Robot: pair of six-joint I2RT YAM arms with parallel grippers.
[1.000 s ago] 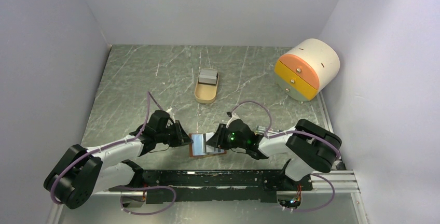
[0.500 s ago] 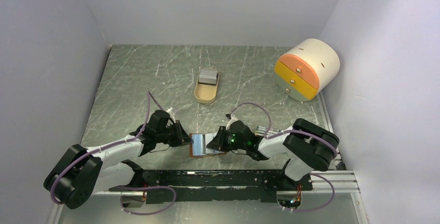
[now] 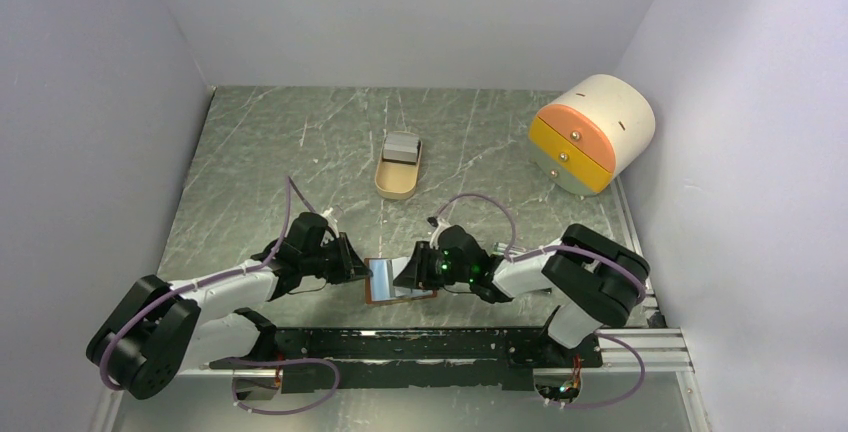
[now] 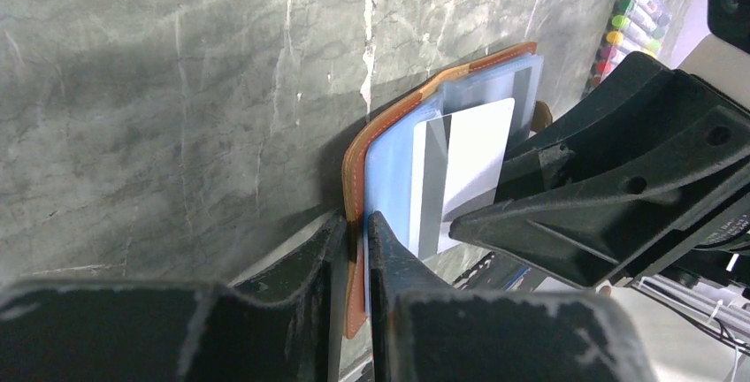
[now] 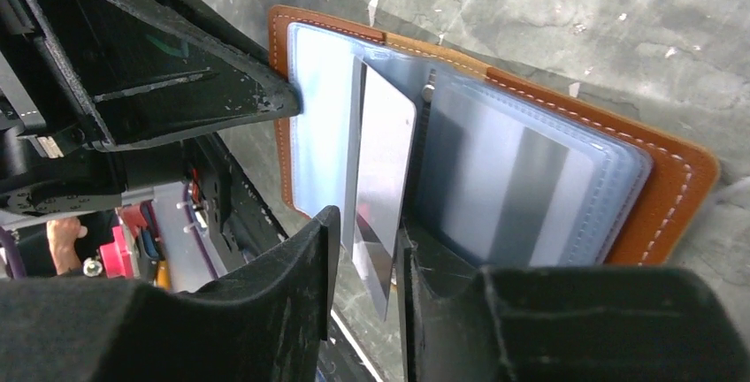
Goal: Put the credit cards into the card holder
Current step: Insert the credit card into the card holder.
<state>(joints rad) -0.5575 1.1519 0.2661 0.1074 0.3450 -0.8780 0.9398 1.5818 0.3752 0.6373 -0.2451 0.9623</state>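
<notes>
The brown leather card holder [image 3: 372,297] lies open between the arms, showing clear blue-tinted sleeves [image 5: 531,179] with a grey card inside. My left gripper [image 3: 362,270] is shut on the holder's left flap edge [image 4: 354,179], also seen in the right wrist view [image 5: 281,90]. A grey-white credit card [image 5: 385,152] stands partly in a left sleeve; it also shows in the left wrist view [image 4: 469,152]. My right gripper [image 3: 405,274] has its jaws narrowly apart around the card's near end [image 5: 371,232]. The card rests against the right finger, with a gap to the left finger.
A tan oval tray [image 3: 390,189] holding a grey block sits mid-table. A round white drawer unit [image 3: 600,127] with orange and yellow fronts stands at the back right. A row of coloured pens [image 4: 623,33] lies right of the holder. A black rail [image 3: 420,342] runs along the near edge.
My right gripper has crept a little left toward the card holder, along the card. The left gripper and the holder have stayed put.
</notes>
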